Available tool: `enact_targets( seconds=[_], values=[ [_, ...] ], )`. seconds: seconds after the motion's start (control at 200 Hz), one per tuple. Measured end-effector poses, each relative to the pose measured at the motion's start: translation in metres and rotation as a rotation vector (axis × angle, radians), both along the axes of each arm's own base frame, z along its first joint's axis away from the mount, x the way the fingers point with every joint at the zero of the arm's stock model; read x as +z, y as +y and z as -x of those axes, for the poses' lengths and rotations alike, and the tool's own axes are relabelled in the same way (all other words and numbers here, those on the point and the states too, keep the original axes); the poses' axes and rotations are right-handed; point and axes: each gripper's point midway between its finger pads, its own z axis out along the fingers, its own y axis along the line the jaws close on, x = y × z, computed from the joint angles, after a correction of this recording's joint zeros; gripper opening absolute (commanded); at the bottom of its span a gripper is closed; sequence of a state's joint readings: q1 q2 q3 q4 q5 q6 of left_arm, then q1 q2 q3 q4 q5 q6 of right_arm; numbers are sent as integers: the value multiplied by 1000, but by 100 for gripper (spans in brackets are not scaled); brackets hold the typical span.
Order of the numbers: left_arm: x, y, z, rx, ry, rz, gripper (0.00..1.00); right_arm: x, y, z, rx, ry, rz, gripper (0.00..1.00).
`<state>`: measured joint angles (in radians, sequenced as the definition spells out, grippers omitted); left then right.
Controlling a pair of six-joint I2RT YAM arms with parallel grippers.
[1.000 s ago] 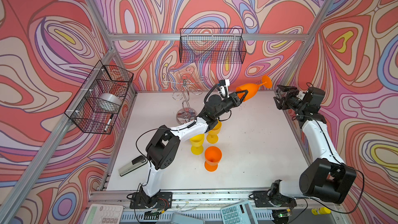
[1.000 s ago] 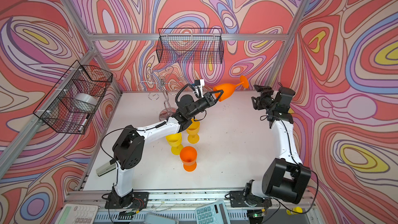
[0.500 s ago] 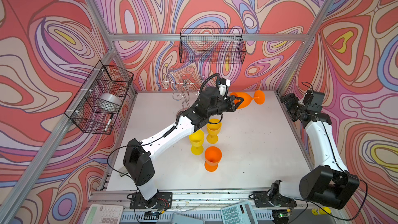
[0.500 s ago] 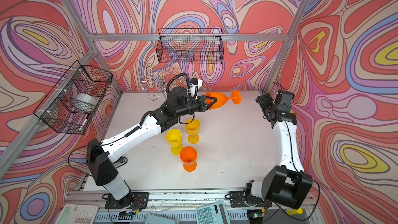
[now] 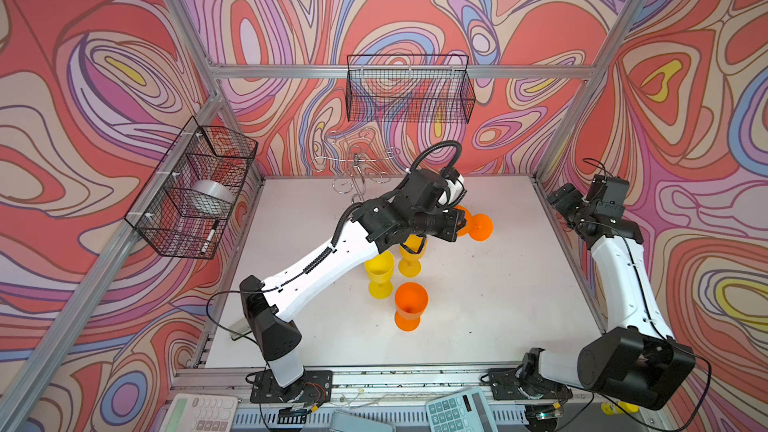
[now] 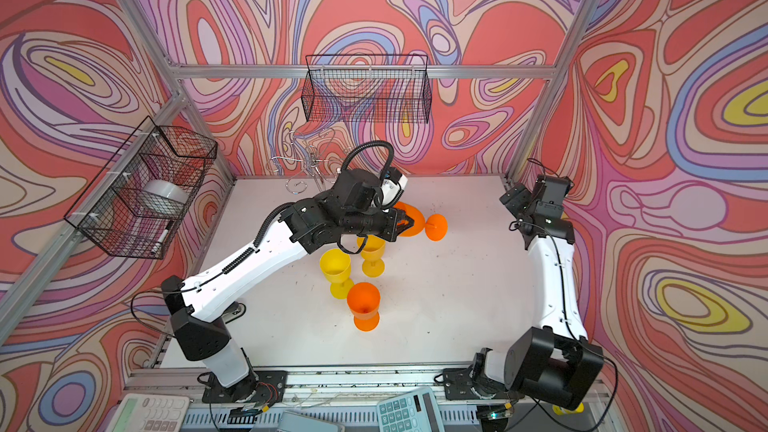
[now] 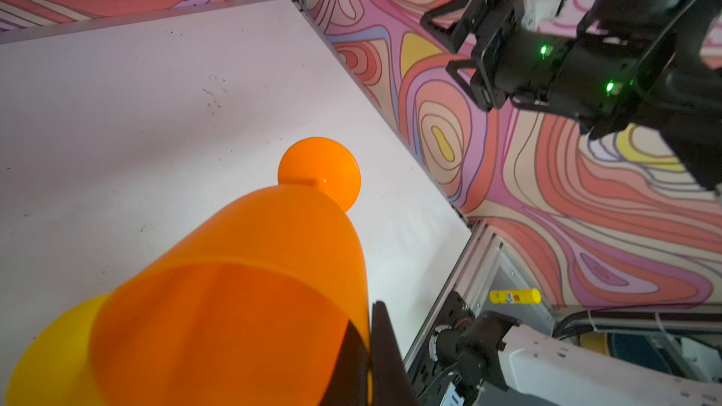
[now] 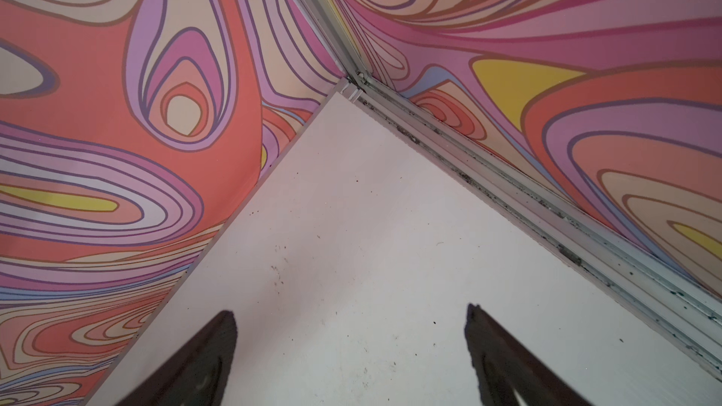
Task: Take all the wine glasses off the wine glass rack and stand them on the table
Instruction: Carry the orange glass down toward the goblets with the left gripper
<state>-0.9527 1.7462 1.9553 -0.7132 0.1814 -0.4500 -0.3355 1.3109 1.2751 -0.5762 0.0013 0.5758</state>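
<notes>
On the left wall I see a black mesh basket (image 5: 195, 193) with a silvery round object and a marker inside. Moving right, the wine glass rack (image 5: 356, 168) stands at the back of the white table (image 5: 498, 305), and I find no glass on its hook arms in either top view.

My left arm reaches past the rack toward the middle of the table. The left gripper (image 6: 402, 224) is clamped on the rim of the orange wine glass (image 7: 250, 275). One finger (image 7: 385, 357) presses the outside of the bowl, and a dark shape shows through the wall from inside. The glass lies on its side, well clear of the rack, with its foot pointing toward the right arm.

Just below the gripper in both top views, two yellow glasses (image 5: 379, 272) stand upright side by side, with another orange glass (image 5: 410, 305) nearer the front. A second mesh basket (image 5: 409, 89) hangs on the back wall.

At the far right, the right gripper (image 8: 350, 310) hangs near the back right corner with its jaws wide apart and nothing between them.
</notes>
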Motion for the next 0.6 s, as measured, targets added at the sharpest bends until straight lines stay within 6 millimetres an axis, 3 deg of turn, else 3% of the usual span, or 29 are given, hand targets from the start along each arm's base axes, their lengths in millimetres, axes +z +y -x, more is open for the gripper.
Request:
enact_targets(
  seconds=[0.2, 0.601],
  values=[
    [-18, -11, 24, -78, -51, -198, 0, -4, 0, 0, -3, 6, -1, 95],
    [-94, -6, 69, -231, -83, -610, 0, -2, 0, 3, -1, 0, 6, 95]
  ],
)
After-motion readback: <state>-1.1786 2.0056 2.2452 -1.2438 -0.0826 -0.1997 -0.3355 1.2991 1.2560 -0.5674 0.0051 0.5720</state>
